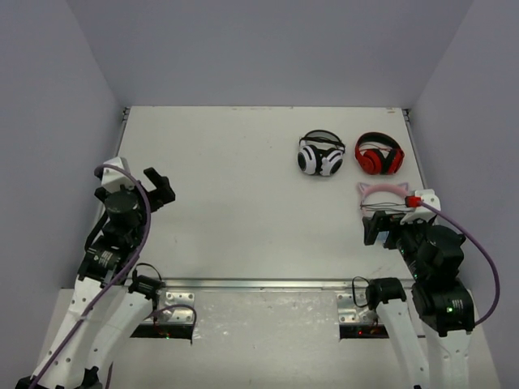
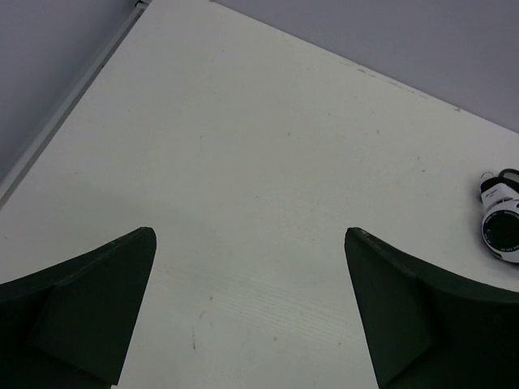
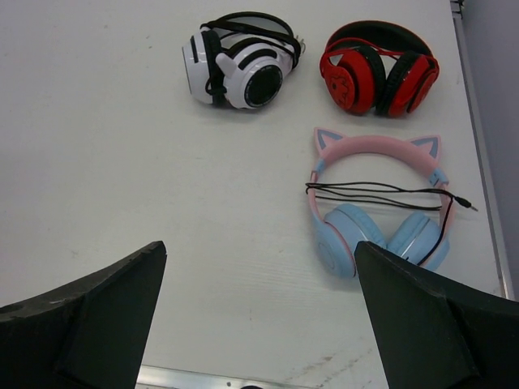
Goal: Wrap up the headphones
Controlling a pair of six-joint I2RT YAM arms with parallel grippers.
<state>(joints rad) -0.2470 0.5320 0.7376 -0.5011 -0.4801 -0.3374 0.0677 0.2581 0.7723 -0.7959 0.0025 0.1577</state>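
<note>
1. Headphones (image 3: pixel 347 237), with a pink cat-eared band and light blue cups, lay flat on the table (image 3: pixel 122 162) at centre right of the right wrist view. In the top view we saw only the pink band, near the right edge of the table; the right arm covered the cups.
2. Their thin black cable (image 3: pixel 381 193) ran in loose strands across the gap between band and cups, then curved down over the right-hand cup. The plug (image 3: pixel 465 203) lay on the table just right of the band.
3. We noted a white-and-black pair (image 3: pixel 241 61) at upper centre of the same view. A red-and-black pair (image 3: pixel 379 69) sat just right of it, above the pink band and apart from it.
4. Right gripper (image 3: pixel 259 247): jaws spread wide, nothing between them, touching no part of the headphones.
5. Left gripper (image 2: pixel 250 235): likewise spread wide and empty, at the left side of the top view, well apart from all three pairs.
</note>
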